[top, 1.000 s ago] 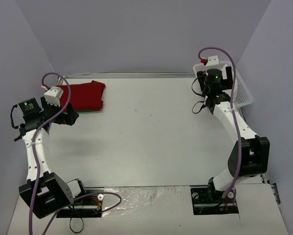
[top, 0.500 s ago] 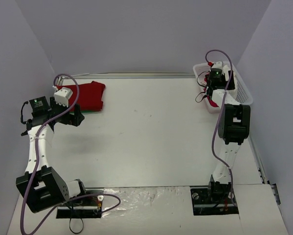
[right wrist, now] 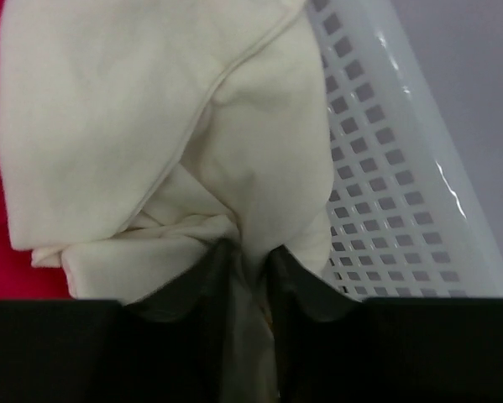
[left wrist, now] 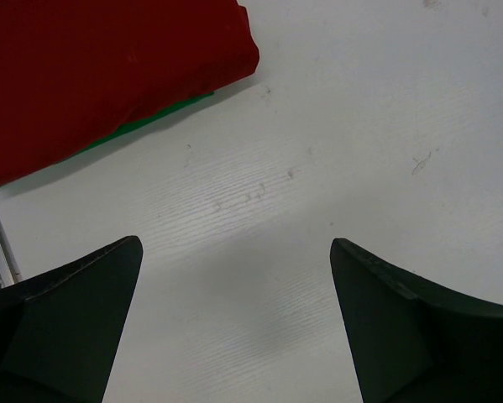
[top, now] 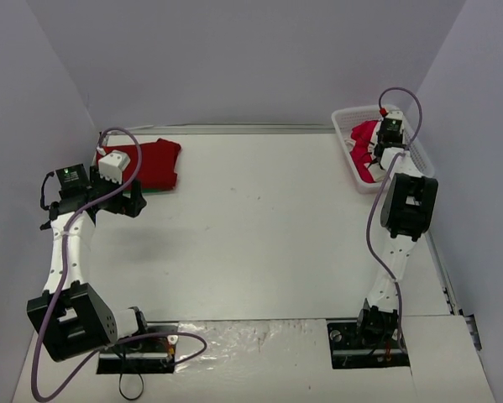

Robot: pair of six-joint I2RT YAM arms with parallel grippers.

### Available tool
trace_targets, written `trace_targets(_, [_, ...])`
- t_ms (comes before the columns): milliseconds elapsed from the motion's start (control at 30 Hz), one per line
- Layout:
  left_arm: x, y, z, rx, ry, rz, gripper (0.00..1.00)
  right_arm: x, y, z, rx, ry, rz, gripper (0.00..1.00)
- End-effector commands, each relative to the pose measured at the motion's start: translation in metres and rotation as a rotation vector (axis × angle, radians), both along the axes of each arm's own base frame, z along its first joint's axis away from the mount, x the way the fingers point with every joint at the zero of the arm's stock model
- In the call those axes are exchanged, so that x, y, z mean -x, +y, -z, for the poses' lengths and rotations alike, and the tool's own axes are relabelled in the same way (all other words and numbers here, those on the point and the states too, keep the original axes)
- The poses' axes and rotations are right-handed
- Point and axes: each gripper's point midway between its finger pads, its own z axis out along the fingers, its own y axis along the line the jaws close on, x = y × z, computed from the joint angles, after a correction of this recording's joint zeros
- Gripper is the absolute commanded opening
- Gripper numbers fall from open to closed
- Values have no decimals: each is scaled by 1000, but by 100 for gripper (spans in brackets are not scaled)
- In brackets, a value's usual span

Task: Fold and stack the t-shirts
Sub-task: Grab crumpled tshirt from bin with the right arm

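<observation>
The big, flat white table [top: 251, 235] fills the middle. At about 10 o'clock, near the far left corner, a soft red t-shirt, folded up [top: 150, 164], lies flat on the table. A thin green strip [left wrist: 154, 120] peeks out from under the shirt's edge and touches the table top. At about 2 o'clock, by the far right corner, sits a white plastic basket with little square holes [top: 344, 138]. A few small dark marks [left wrist: 255, 191] dot the white top close to the shirt.

White plastic lattice basket [right wrist: 394, 185] at far right, white table [top: 259, 235] with faint scuffs, plain grey walls [top: 234, 59]
</observation>
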Motion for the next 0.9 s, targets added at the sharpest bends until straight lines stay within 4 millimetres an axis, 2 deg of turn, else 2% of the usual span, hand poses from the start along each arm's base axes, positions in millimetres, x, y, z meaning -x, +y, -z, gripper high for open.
trace_targets(0, [1, -2, 2, -16, 2, 21, 94, 7, 14, 19, -86, 60, -36, 18])
trace_targets(33, [1, -2, 3, -16, 4, 22, 94, 9, 14, 18, -89, 60, -40, 2])
trace_targets(67, [2, -2, 5, -17, 7, 26, 94, 10, 14, 17, -88, 62, -38, 0])
trace_targets(200, [3, -3, 9, -13, 18, 30, 94, 20, 16, 14, -93, 66, -34, 0])
trace_targets(300, [3, -4, 9, -9, 20, 33, 94, 24, 21, 0, -92, 52, -47, 0])
trace_targets(400, [4, -6, 8, 0, 17, 43, 94, 27, 27, -24, -105, 10, -65, 0])
trace_targets(433, [3, -7, 7, 4, 17, 46, 94, 28, 28, -41, -104, -20, -74, 0])
trace_targets(500, [4, -9, 6, 8, 15, 52, 94, 31, 33, -51, -109, -37, -88, 0])
trace_targets(533, [4, -9, 6, 9, 16, 53, 94, 33, 36, -67, -103, -64, -98, 0])
trace_targets(600, [5, -10, 5, 9, 12, 56, 94, 38, 39, -72, -90, -77, -109, 0])
trace_targets(633, [5, -11, 5, 11, 14, 55, 94, 41, 41, -85, -72, -98, -121, 0])
trace_targets(667, [5, -11, 5, 9, 11, 56, 94, 47, 44, -80, -62, -83, -125, 0])
trace_targets(733, [5, -10, 4, 11, 11, 51, 94, 52, 46, -92, -27, -104, -130, 0])
trace_targets(800, [5, -11, 2, 13, 5, 55, 94, 59, 51, -90, -8, -101, -144, 0])
trace_targets(867, [6, -13, 2, 17, 4, 59, 94, 65, 58, -104, 17, -123, -164, 0])
